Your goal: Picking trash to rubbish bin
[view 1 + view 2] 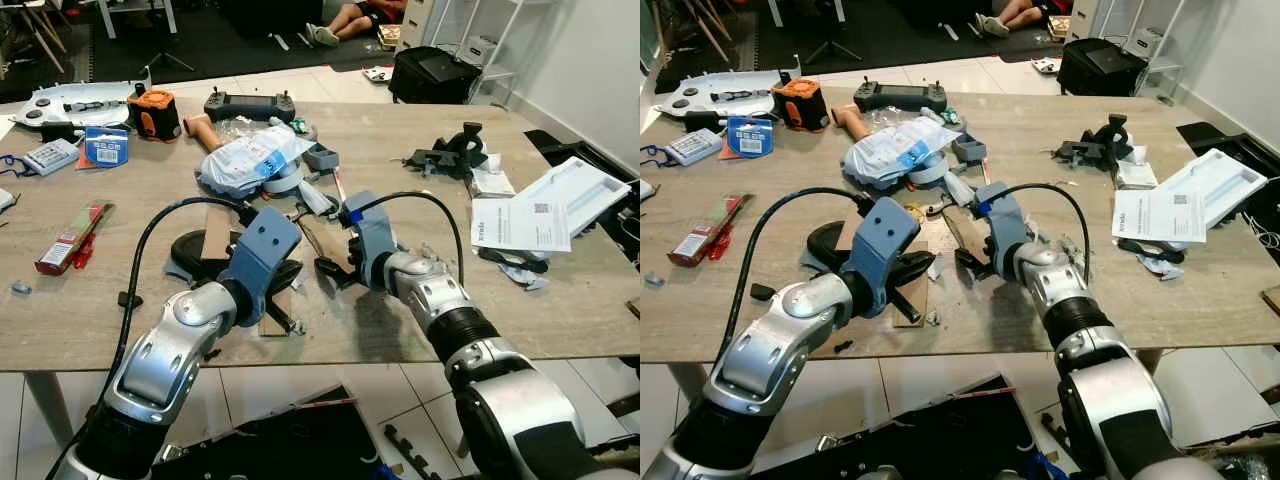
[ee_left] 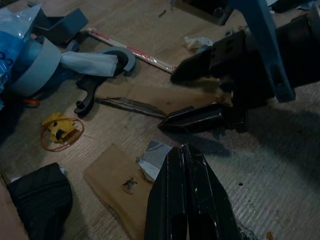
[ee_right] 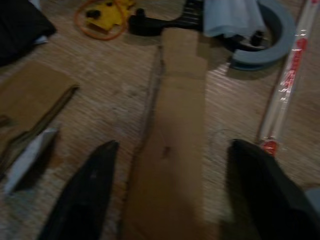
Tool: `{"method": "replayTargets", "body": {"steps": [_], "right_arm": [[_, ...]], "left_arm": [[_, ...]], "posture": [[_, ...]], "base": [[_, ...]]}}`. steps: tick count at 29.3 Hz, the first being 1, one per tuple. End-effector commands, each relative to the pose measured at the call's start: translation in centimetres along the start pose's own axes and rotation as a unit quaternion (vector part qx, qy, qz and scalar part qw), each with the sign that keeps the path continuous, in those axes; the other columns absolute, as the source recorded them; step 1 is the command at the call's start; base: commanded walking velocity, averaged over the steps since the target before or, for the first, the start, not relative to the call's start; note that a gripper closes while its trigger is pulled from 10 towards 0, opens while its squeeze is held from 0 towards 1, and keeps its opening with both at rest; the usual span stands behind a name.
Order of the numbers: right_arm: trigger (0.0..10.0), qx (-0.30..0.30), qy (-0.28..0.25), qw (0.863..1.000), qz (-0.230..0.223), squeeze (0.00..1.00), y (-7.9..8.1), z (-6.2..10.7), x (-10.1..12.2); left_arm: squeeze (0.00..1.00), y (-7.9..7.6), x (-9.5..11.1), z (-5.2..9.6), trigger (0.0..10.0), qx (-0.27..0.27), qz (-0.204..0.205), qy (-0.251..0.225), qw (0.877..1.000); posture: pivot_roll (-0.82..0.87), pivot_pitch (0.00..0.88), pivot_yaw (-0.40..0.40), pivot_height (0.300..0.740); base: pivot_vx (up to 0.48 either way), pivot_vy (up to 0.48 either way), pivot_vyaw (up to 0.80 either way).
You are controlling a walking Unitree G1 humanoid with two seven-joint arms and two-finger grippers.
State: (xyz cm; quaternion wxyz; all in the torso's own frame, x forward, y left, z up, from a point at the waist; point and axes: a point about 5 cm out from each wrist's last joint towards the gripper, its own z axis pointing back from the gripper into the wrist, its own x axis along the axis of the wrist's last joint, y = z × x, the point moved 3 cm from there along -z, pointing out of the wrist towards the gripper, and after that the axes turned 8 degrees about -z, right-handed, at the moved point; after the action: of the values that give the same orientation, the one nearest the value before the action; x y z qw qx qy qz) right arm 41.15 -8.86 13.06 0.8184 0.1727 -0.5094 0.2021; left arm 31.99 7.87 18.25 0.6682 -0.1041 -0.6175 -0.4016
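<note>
Figure: 2 arms over a cluttered wooden table (image 1: 560,310), read from the robot's left to its right.

Left gripper (image 2: 187,150): low over the table, its 2 black fingers pressed together with nothing between them. Just ahead of its tips lie a flat brown cardboard piece (image 2: 112,182) and a small grey scrap (image 2: 152,160); a black pouch (image 2: 40,200) sits off to one side, and a yellow tag on an orange loop (image 2: 60,131) lies farther out.

Right gripper (image 3: 170,175): also down at the tabletop, facing the left gripper at close range. Its 2 fingers (image 3: 85,192) are spread wide and hold nothing. Between them, running away from the claw, lies a long cardboard strip (image 3: 182,125), the likely trash item in hand. Beyond the strip's far end sit a grey tape roll (image 3: 280,30) and a clear sleeve with a red end (image 3: 287,80).

Handling (judgement): the strip looks light, thin and fairly stiff, lying flat against the wood, so there is little edge to catch. It should bend rather than break. A pinch across its narrow width, near the end closest to the claw, seems the best hold; fingertips may need to scrape under 1 edge first, and the smooth surface could slip.

No rubbish bin can be made out.
</note>
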Motion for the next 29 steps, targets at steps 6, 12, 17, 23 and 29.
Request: {"method": "replayTargets", "body": {"steps": [6,12,17,23,29], "right_arm": [[0.0,0.003,0.073,0.997,-0.027,0.0,0.0,-0.1,-4.0],[0.0,0.0,0.077,0.997,-0.028,0.0,-0.3,0.0,-4.3],[0.0,-0.002,0.085,0.996,-0.028,0.0,-0.5,0.1,-4.7],[0.0,0.026,0.011,0.996,-0.089,0.0,-0.3,0.3,-2.4],[10.0,0.049,-0.174,0.97,-0.161,0.0,-1.3,2.8,5.3]], "left_arm": [[0.0,-0.4,-0.5,0.2,10.0,-0.012,-0.008,0.013,1.0],[0.0,-0.6,-0.4,0.1,10.0,-0.017,-0.009,0.012,1.0],[0.0,-0.8,-0.4,0.1,10.0,-0.02,-0.01,0.011,1.0],[0.0,-0.7,-0.3,0.1,10.0,-0.016,-0.009,0.008,1.0],[0.0,0.2,0.1,0.7,10.0,0.012,0.016,-0.011,1.0]], "posture": [[0.22,0.136,-0.019,0.74],[0.22,0.124,-0.016,0.74],[0.21,0.117,-0.015,0.74],[0.22,0.107,-0.016,0.74],[0.21,0.098,-0.009,0.74]], "base": [[0.0,0.0,0.0],[0.0,0.0,0.0],[0.0,0.0,0.0],[0.0,0.0,0.0],[0.0,0.0,0.0]]}}
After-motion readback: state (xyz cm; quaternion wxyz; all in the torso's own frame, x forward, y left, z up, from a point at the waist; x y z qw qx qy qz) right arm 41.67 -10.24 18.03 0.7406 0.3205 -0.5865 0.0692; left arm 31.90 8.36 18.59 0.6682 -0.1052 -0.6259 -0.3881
